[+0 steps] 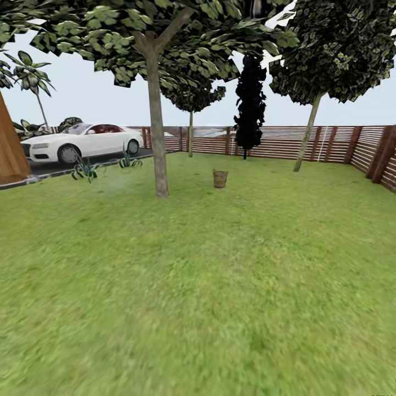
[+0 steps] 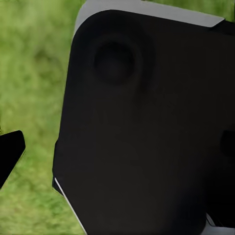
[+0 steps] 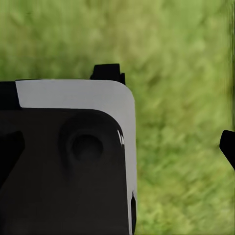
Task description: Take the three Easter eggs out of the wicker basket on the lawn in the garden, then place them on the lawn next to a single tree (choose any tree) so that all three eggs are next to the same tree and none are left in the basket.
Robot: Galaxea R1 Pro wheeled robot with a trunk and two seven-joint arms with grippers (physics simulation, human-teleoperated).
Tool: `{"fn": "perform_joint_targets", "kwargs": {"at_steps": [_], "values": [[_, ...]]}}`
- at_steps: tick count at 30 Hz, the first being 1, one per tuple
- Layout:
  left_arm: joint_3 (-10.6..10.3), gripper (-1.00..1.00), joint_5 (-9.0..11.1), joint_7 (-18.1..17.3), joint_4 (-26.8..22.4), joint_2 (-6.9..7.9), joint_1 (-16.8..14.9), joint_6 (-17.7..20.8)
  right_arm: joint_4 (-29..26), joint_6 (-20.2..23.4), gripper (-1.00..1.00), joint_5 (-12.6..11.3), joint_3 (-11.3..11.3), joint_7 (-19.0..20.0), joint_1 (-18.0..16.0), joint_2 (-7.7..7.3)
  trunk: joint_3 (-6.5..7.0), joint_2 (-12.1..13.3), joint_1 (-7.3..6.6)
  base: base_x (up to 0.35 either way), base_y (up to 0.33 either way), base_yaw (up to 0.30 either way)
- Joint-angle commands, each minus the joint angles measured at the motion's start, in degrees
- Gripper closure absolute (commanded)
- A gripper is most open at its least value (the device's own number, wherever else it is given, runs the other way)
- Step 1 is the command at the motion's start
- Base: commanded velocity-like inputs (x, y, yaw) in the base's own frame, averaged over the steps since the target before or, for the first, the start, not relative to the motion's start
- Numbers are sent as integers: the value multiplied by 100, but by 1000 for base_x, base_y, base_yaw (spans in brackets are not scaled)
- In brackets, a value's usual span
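Where lawn (image 1: 198,286) spreads, wicker basket (image 1: 220,178) beside tree (image 1: 158,137).

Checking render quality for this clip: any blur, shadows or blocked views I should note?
Head view: near lawn smeared, wicker basket and tree fairly crisp, no cast shadows, flat light. Left wrist view: dark robot body blocks much, grass blurred. Right wrist view: same, grass soft.
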Motion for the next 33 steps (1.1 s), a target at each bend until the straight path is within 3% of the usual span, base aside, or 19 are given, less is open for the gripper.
{"fn": "perform_joint_targets", "kwargs": {"at_steps": [1,16,33], "values": [[25,-100,22,19,-19,-1,2,37,10,10,-100,-50,29,24,-8,-1,-6,-3,3,341,-97,-292],[18,-100,7,19,-14,2,2,37,10,12,-100,-51,28,24,-8,-1,-6,-3,3,340,-97,-254],[-16,-100,-8,18,-13,-17,2,37,1,16,-100,-50,22,24,-8,51,-6,-3,3,341,-97,-16]]}}
